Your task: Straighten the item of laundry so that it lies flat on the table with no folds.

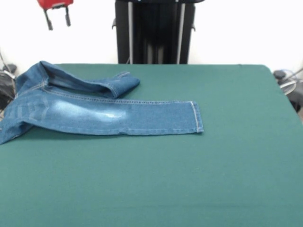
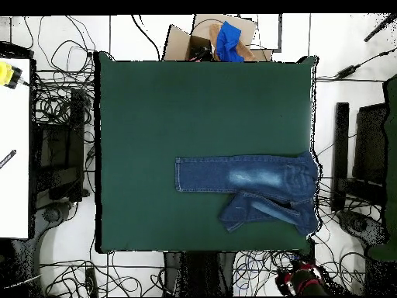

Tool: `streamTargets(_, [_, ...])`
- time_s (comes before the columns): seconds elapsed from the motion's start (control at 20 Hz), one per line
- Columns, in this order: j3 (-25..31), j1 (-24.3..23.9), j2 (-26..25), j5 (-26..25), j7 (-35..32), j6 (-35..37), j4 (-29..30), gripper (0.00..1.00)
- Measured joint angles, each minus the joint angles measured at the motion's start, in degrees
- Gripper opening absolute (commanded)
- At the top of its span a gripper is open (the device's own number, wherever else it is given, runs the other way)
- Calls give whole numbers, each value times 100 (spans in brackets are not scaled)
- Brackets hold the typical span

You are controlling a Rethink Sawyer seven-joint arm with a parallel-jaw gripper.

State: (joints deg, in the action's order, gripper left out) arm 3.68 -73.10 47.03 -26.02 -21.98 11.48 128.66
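The item of laundry (image 1: 94,111), a small pair of blue jeans with faded whitish patches, lies on the left part of the green table (image 1: 213,165). One leg stretches flat to the right and ends in a hem. The other leg is bent and bunched up behind it. The waist end reaches the table's left edge. In the overhead view the jeans (image 2: 248,174) lie at the right side of the table (image 2: 170,116), with the crooked leg below the straight one. My gripper (image 1: 57,20) hangs open and empty high above the table's far left corner, off the table's edge (image 2: 301,281).
A cardboard box with blue cloth (image 2: 225,39) stands beyond the table's top edge in the overhead view. Cables (image 2: 62,155) lie all round the table. A white surface (image 2: 15,155) with a yellow object is at the left.
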Motion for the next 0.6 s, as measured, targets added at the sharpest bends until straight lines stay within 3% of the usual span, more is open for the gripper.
streamTargets(0.35, [-121, 376, 371, 328, 0, -19, 723, 100])
streamTargets(0.6, [-120, 661, -172, 558, -166, -878, 1020, 100])
